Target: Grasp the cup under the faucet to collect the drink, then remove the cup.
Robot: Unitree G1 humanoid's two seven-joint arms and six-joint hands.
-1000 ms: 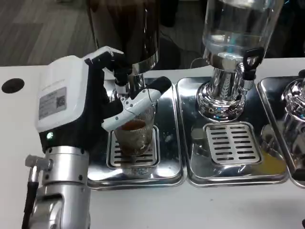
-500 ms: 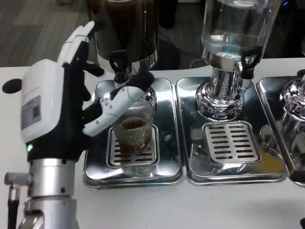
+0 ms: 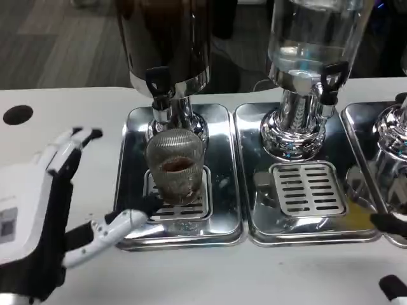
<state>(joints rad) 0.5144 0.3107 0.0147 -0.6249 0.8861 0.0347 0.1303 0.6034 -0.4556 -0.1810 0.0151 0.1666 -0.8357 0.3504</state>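
The right hand (image 3: 391, 254) shows only dark fingertips at the frame's edge — whether it grips anything I cannot tell — while the left hand (image 3: 44, 216), fingers spread and empty, sits left of one ribbed cup (image 3: 175, 166) standing under the faucet (image 3: 159, 86), among three steel trays (image 3: 232, 171) on the worktop (image 3: 267, 273).

Ribbed glass cup (image 3: 175, 166) of brown drink, upright on drip grate (image 3: 180, 206) beneath faucet (image 3: 159, 86).
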